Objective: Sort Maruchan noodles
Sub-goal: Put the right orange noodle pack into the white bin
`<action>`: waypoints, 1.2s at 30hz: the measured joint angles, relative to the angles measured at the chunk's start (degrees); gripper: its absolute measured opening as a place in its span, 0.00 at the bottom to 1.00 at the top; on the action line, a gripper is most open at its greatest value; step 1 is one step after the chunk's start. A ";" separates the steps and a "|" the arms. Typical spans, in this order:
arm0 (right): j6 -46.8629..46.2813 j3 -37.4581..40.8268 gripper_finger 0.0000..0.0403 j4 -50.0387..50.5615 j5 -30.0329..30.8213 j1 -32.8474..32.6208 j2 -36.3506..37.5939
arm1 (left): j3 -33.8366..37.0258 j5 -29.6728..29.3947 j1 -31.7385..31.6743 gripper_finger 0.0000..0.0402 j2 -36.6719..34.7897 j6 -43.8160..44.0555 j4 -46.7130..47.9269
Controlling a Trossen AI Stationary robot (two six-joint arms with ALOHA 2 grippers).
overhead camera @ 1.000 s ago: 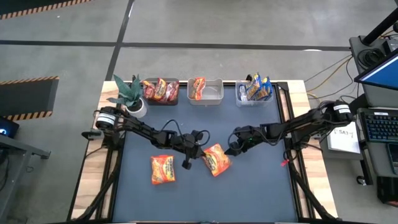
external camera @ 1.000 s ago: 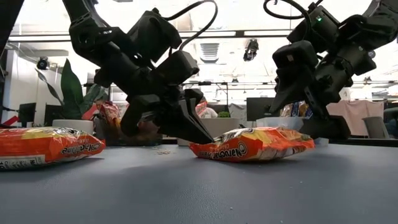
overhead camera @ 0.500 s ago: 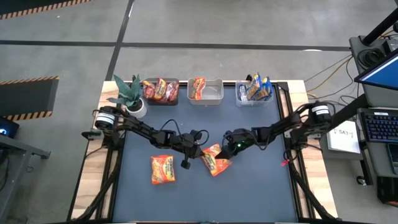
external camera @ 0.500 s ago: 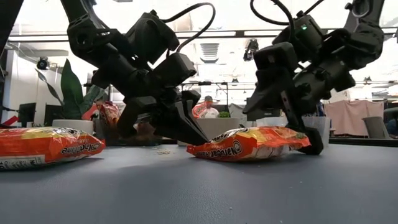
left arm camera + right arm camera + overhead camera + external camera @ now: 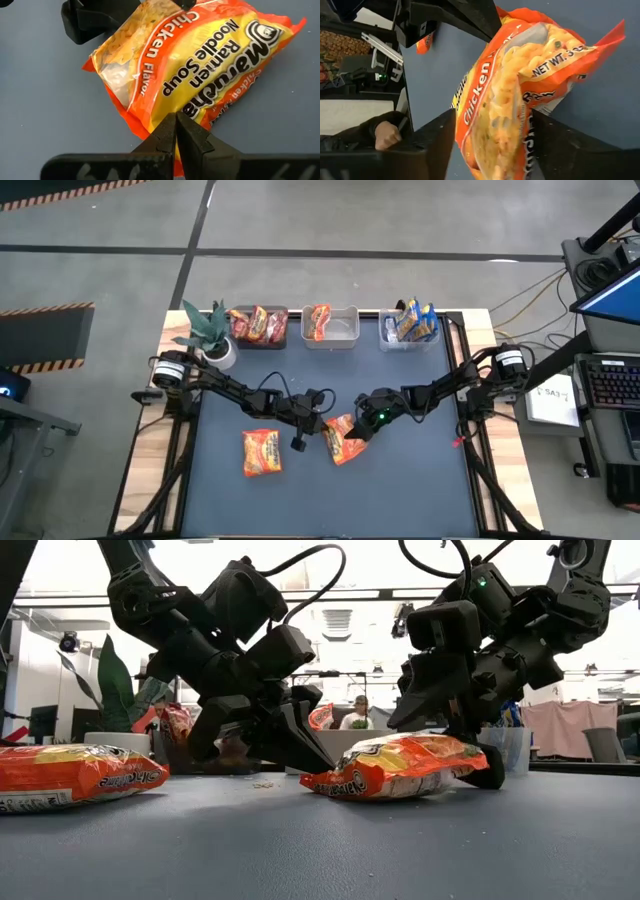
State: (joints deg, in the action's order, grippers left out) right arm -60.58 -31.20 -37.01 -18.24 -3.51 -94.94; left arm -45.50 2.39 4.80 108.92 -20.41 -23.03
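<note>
Orange noodle packet sits clamped between the right gripper fingers, while the closed left gripper touches its edge.

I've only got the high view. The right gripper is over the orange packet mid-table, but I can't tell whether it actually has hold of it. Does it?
Observer: Yes. In the right wrist view the right gripper has one finger against each face of the orange packet.
Operator: Is the packet off the table?
Observer: Only partly. In the low view the end by the right gripper is raised, and the other end rests on the table.
Operator: And the left gripper?
Observer: The left gripper is shut with nothing in it. Its tips sit at the packet's edge.
</note>
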 joint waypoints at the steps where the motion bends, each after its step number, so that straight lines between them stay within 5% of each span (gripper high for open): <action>1: 0.12 0.00 0.51 -0.01 -0.01 0.00 0.00 | 0.00 -0.02 0.00 0.00 0.00 -0.02 0.00; 12: 2.53 -0.07 0.24 -0.58 -0.17 0.00 -0.07 | 0.02 -0.17 0.00 0.00 0.00 -0.04 0.00; 23: 4.72 0.10 0.23 0.78 0.82 0.99 1.93 | 0.80 -1.44 -0.28 0.00 -5.86 -1.98 10.39; 36: 6.80 -0.34 0.23 1.52 0.25 4.36 6.30 | 4.90 -4.96 -5.82 0.00 -25.05 -6.42 16.86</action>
State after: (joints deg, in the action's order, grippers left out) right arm -53.78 -31.55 -35.48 -17.99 0.85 -88.64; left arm -40.59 -2.57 -1.02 83.87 -26.83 -6.17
